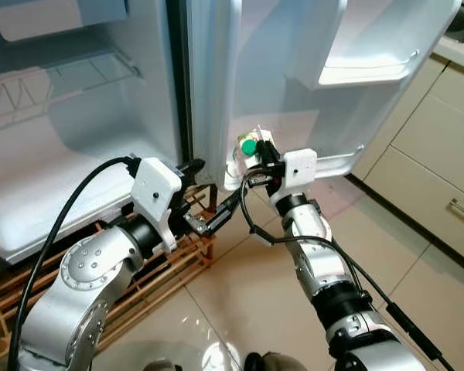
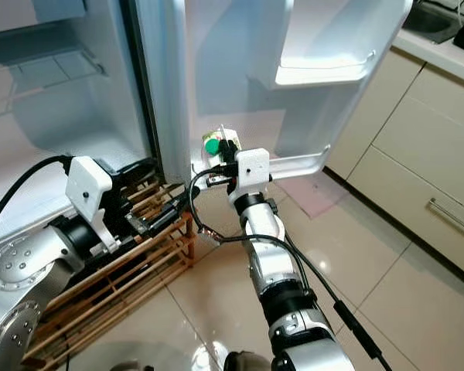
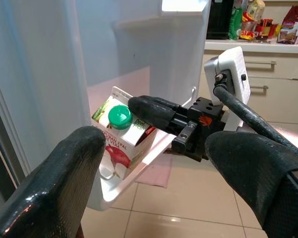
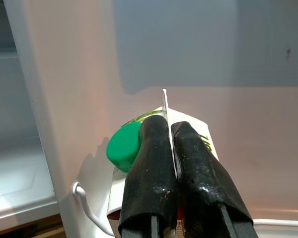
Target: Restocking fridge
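Note:
A juice carton with a green cap stands at the left end of the open fridge door's lower shelf, tilted a little. My right gripper is shut on the carton's top ridge, one finger on each side of the fold. My left gripper stands open lower down and to the left, by the fridge's bottom edge, with its fingers pointing at the carton and nothing between them.
The fridge body is open on the left, with a wire shelf inside. A wooden rack lies under it. An upper door shelf hangs above. Beige kitchen drawers line the right; tiled floor lies between.

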Robot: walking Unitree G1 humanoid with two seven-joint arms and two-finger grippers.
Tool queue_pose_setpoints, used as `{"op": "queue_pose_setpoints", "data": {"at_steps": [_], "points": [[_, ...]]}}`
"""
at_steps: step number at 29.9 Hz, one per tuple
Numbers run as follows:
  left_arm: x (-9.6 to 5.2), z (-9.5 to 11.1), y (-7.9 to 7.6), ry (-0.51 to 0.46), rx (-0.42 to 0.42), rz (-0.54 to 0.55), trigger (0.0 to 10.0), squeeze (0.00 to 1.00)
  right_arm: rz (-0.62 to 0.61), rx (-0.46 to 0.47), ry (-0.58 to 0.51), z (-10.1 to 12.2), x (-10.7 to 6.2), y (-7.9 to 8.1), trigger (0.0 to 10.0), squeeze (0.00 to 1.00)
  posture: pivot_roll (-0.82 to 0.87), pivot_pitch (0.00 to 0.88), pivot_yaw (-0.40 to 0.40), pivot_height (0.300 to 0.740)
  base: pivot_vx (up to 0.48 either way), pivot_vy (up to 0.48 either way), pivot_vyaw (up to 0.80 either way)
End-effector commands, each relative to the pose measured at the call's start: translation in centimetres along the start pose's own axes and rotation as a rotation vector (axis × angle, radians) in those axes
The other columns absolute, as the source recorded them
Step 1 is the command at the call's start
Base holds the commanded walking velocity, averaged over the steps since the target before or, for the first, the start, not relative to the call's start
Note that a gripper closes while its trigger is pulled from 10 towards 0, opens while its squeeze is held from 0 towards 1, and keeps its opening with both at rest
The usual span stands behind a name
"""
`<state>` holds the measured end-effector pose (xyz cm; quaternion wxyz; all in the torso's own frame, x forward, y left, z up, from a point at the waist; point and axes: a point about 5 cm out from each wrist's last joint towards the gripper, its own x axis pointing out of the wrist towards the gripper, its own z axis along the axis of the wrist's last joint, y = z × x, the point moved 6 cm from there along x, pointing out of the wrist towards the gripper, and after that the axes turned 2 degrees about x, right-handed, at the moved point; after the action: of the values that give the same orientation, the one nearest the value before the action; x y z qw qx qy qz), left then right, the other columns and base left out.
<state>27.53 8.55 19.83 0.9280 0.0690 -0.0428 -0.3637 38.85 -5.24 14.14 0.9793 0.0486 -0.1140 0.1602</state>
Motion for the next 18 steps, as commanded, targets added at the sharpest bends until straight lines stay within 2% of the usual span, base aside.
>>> {"op": "queue_pose_setpoints", "data": {"at_steps": [1, 5, 11, 18], "points": [[0.1, 0.5, -1.3, -0.017, 0.000, -0.055, 10.0, 0.00, -0.007, -0.007, -0.014, 0.4, 0.3, -0.7, 10.0, 0.00, 0.06, 0.116, -0.081, 0.740, 0.000, 0.000, 0.00], [0.2, 0.5, -1.4, -0.020, -0.002, -0.056, 10.0, 0.00, 0.004, -0.007, -0.061, 1.4, 0.3, -0.9, 10.0, 0.00, 0.05, 0.114, -0.085, 0.740, 0.000, 0.000, 0.00], [0.2, 0.7, -1.6, -0.029, -0.002, -0.054, 10.0, 0.00, 0.019, -0.024, -0.185, 3.3, -0.8, -0.7, 10.0, 0.00, 0.06, 0.105, -0.094, 0.740, 0.000, 0.000, 0.00], [0.1, 0.8, -1.5, -0.030, 0.002, -0.052, 10.0, 0.00, 0.013, -0.030, -0.219, 3.5, -0.6, -0.8, 10.0, 0.00, 0.08, 0.100, -0.093, 0.740, 0.000, 0.000, 0.00]]}}
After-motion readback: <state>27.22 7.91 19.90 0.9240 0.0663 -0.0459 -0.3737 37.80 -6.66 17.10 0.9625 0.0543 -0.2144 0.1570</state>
